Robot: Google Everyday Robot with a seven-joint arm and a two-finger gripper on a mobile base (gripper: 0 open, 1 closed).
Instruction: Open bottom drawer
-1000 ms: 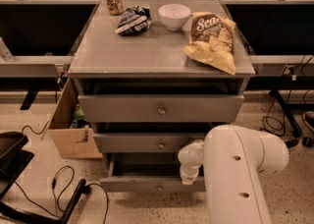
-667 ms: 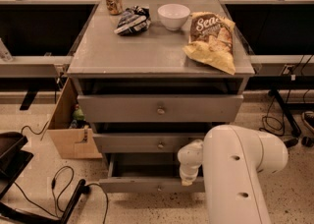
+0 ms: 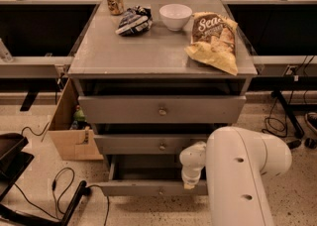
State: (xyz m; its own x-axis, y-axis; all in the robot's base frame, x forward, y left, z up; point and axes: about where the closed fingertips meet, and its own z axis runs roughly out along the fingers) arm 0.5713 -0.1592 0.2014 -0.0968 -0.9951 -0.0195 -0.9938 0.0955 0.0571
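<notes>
Just a small shift since a second ago: bottom drawer (image 3: pixel 133 188) is now pulled a little further open.
Gripper (image 3: pixel 189 181) is hanging at its front edge, right of the knob; grip can't be told.

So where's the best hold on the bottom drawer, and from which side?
On the bottom drawer, the small round knob at the centre of its slim front panel, approached straight from the front: the panel is otherwise flat and faces outward. The gripper sits at the panel's top edge, just right of the knob.
</notes>
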